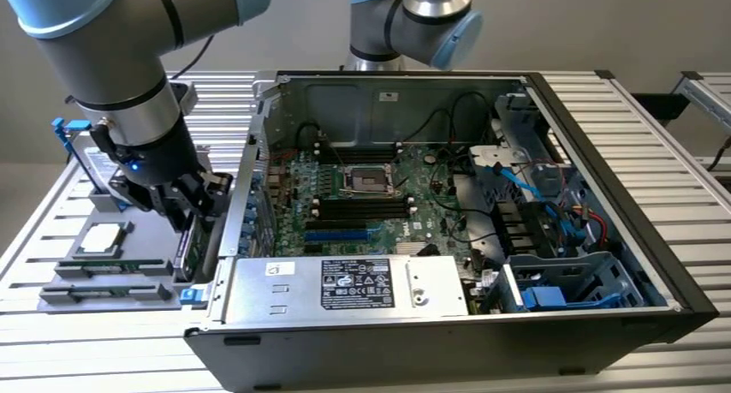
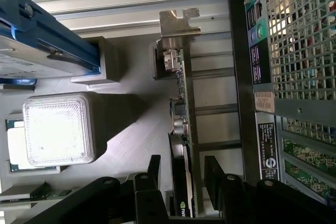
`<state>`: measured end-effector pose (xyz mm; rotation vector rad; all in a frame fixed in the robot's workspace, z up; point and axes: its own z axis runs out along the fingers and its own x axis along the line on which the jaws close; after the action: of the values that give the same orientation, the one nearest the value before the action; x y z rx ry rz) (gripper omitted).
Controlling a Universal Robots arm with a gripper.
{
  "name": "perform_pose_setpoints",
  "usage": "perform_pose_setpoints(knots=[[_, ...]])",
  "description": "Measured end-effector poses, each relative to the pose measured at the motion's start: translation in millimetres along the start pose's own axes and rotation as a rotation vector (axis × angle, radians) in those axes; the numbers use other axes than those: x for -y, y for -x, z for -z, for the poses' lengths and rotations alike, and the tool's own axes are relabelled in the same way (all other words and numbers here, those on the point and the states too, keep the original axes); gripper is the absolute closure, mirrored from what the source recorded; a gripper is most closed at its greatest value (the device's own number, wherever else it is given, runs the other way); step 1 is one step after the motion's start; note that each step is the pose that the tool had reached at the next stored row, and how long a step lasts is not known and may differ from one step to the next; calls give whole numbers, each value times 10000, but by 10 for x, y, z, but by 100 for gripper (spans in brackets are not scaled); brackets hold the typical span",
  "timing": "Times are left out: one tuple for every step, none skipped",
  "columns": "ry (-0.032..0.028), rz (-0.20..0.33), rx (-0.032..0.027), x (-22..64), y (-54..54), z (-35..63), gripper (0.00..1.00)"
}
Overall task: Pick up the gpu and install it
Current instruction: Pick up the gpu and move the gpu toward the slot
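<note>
The gpu (image 1: 192,249) stands on edge in a slot of the grey parts holder (image 1: 68,294), just outside the computer case's (image 1: 626,196) wall on the exterior view's left. In the wrist view the gpu (image 2: 185,129) appears edge-on: green board, black cooler, and the silver end bracket (image 2: 178,22) at the far end. My gripper (image 2: 182,174) is open and straddles the card, with one black finger (image 2: 154,169) on each side and small gaps between them and the card. The gripper (image 1: 187,211) hangs directly over the card.
The open case holds the motherboard (image 1: 365,196) and a power supply (image 1: 342,283) at the near edge. The holder also carries a hard drive in a blue frame (image 2: 42,45), a CPU (image 1: 101,237) and memory sticks (image 1: 109,269). A second arm (image 1: 412,20) stands behind the case.
</note>
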<state>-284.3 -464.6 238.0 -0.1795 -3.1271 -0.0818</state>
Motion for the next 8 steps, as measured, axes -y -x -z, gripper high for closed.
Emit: perform_pose_setpoints(knots=[[2, 1, 18, 0, 0, -1, 53], [5, 2, 32, 0, 0, -3, 53], [5, 3, 42, 0, 0, -4, 53], [6, 9, 50, 0, 0, -6, 53], [6, 15, 52, 0, -1, -8, 53], [5, 22, 52, 0, -2, -9, 53], [4, 35, 51, 1, -3, -11, 53], [4, 59, 50, 1, -4, -14, 53]])
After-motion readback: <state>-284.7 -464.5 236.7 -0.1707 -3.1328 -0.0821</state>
